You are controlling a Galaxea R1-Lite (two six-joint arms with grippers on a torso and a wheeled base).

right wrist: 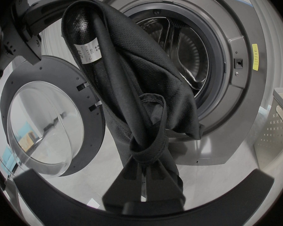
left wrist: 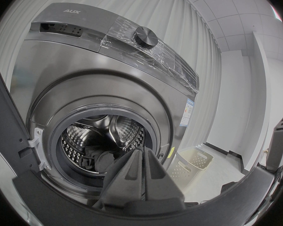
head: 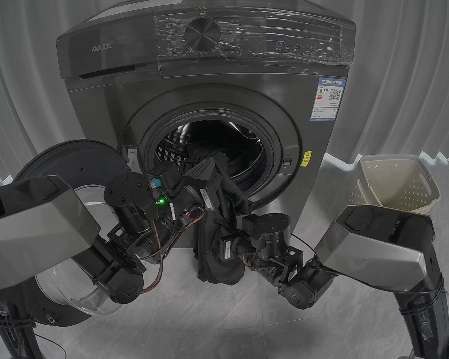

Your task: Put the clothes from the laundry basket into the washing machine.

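A black garment [head: 217, 265] hangs in front of the washing machine [head: 204, 100], held by both grippers. My left gripper [head: 210, 169] is at the lower rim of the open drum [head: 219, 143], shut on the garment's upper end. My right gripper [head: 228, 249] is lower, below the drum mouth, shut on a bunched fold of the garment [right wrist: 141, 79]. In the left wrist view the fingers [left wrist: 132, 176] are pressed together, pointing into the drum, where more dark clothes [left wrist: 96, 160] lie. The beige laundry basket [head: 399, 183] stands on the floor to the machine's right, with no clothes showing in it.
The round machine door [head: 80, 165] is swung open to the left, close beside my left arm. Pale curtains hang behind the machine. Bare grey floor [head: 224, 320] lies in front of the machine and around the basket [left wrist: 195, 160].
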